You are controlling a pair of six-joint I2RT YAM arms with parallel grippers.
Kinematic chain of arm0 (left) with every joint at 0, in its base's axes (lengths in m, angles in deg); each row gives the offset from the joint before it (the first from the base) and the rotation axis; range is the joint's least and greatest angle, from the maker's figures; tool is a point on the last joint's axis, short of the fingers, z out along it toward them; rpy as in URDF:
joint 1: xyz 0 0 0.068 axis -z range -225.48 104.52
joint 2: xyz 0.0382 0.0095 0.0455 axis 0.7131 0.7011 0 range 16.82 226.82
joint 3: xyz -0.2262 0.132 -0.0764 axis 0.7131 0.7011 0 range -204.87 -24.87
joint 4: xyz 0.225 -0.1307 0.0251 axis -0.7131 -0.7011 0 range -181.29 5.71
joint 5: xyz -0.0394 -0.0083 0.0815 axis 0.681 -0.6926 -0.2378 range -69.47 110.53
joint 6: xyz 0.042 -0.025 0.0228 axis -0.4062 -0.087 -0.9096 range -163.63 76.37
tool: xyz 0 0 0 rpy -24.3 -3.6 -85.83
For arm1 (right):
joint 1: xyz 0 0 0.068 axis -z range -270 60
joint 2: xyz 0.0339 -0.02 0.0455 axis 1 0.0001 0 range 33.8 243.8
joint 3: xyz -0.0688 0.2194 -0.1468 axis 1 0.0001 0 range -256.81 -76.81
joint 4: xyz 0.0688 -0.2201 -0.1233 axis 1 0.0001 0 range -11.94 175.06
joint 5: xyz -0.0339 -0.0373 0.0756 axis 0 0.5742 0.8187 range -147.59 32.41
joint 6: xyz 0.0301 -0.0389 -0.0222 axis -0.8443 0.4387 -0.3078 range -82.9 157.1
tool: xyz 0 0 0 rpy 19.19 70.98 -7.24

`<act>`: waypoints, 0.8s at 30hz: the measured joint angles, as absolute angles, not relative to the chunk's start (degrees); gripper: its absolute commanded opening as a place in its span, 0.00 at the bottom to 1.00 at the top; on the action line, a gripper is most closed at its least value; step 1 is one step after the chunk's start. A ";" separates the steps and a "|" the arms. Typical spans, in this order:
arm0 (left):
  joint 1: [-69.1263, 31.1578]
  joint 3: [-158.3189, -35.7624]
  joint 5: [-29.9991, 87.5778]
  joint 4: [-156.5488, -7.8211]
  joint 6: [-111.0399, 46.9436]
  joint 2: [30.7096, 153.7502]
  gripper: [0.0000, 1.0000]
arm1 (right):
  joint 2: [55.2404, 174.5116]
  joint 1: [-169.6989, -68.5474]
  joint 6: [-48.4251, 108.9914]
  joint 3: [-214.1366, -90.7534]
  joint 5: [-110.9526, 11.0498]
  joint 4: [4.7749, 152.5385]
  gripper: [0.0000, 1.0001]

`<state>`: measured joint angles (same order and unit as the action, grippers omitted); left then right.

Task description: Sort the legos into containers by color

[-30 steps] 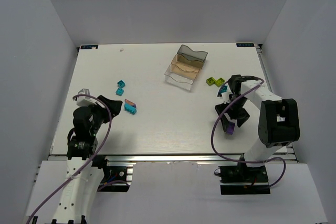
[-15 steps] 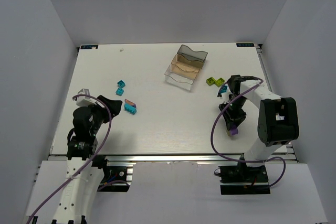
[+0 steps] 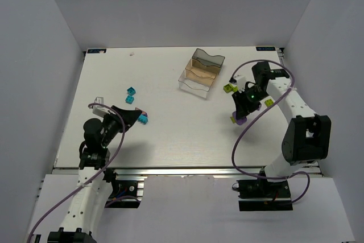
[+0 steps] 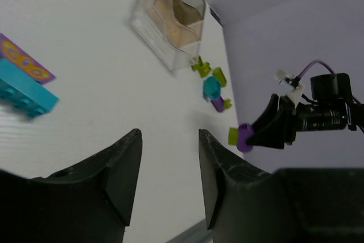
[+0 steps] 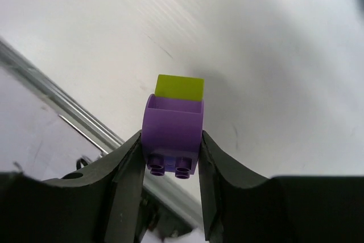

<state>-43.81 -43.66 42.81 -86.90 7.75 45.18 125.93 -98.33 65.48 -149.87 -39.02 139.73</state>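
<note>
The right gripper (image 3: 241, 116) is closed on a purple brick (image 5: 172, 135), one finger pressed against each of its sides. In the right wrist view the brick's studs face the camera, and a lime piece (image 5: 180, 87) sits on its far end. The gripper holds the pair above the white worktop (image 3: 170, 123), to the near right of the tray (image 3: 202, 72) and apart from it.

The clear tray stands at the far middle of the worktop, its brownish wavy walls dividing it into three compartments. Just to its right lies a lime brick (image 3: 229, 88), and another lime block (image 3: 268, 102) lies nearer the right edge. The left wrist view also shows a teal piece (image 4: 212, 88) and a small purple piece (image 4: 218, 104) in that cluster beside the tray.

On the left half of the worktop, a small teal brick (image 3: 131, 91) and a second teal one (image 3: 129, 99) lie close together. Just nearer the arms lies a long teal brick with a pink-purple piece beside it.

The left gripper (image 4: 169, 140) is high over the worktop, right beside that long brick. Its fingers are spread apart with nothing between them.
</note>
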 measured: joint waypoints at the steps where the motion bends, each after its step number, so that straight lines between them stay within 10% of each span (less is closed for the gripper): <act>1: -43.79 -42.81 44.45 -85.00 9.17 45.73 0.57 | 124.95 -98.33 67.69 -151.40 -35.24 139.62 0.00; 11: -32.42 -44.88 53.32 -68.50 15.31 57.23 0.72 | 125.19 -102.09 79.97 -155.07 -2.04 139.34 0.00; 24: -12.10 -53.27 46.26 -63.47 9.87 71.15 0.82 | 124.03 -109.57 66.62 -155.07 7.07 122.18 0.00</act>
